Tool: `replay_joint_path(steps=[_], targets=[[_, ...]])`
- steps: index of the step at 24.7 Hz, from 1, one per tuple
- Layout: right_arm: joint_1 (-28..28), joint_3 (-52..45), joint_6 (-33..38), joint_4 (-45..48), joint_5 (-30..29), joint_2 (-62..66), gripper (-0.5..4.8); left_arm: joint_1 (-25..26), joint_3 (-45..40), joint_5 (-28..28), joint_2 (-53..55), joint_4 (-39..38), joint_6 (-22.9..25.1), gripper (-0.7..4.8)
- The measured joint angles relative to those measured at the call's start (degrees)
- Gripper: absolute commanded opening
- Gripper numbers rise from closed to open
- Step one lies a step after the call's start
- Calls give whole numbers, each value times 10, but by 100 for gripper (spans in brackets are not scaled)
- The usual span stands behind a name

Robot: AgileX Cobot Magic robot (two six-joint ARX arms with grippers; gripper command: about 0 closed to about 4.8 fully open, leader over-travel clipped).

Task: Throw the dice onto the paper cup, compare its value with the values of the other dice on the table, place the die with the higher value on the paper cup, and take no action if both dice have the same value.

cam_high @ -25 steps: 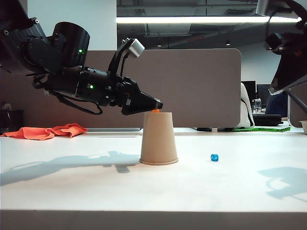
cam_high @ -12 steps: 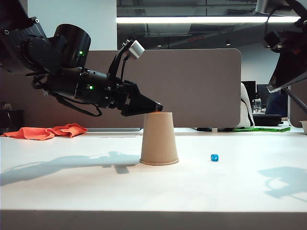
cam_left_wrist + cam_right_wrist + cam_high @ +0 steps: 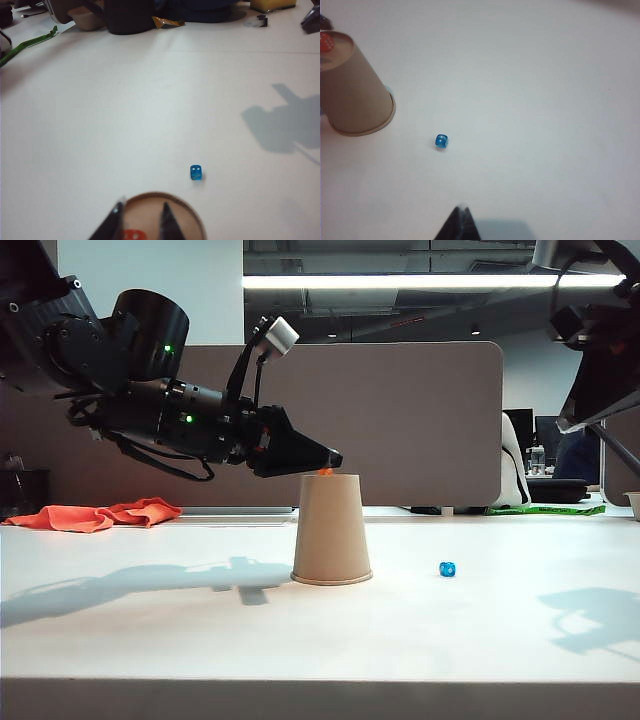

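We read no writing anywhere; the blue die [image 3: 196,172] shows two pale dots. The left gripper [image 3: 330,462] hovers at the upturned paper cup's [image 3: 331,530] top, fingers slightly apart around the orange die [image 3: 133,235], seemingly resting there. Only the right wrist view shows the right gripper [image 3: 460,222] pressed together, at lower centre.

No words, brands or labels can be read anywhere. The only signs are dice pips. The blue die [image 3: 196,173] on the desk shows two pale dots on the face turned to the left wrist camera; the right wrist camera [image 3: 441,141] shows pale dots too, too small to count. The orange die [image 3: 133,235] on the upturned paper cup [image 3: 187,222] shows pale dots, its count unclear.
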Motion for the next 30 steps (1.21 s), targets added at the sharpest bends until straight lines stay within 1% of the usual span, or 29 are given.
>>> replay_joint_path(steps=[8, 20, 22, 27, 30], targets=[[0, 0, 0, 0, 0, 0, -1, 0, 0, 4, 0, -3, -14, 105], [0, 0, 0, 0, 0, 0, -1, 0, 0, 8, 0, -15, -16, 106], [0, 0, 0, 0, 0, 0, -1, 0, 1, 8, 0, -15, -16, 120], [0, 0, 0, 0, 0, 0, -1, 0, 2, 8, 0, 28, -16, 122], [0, 0, 0, 0, 0, 0, -1, 0, 2, 7, 0, 31, -16, 122]])
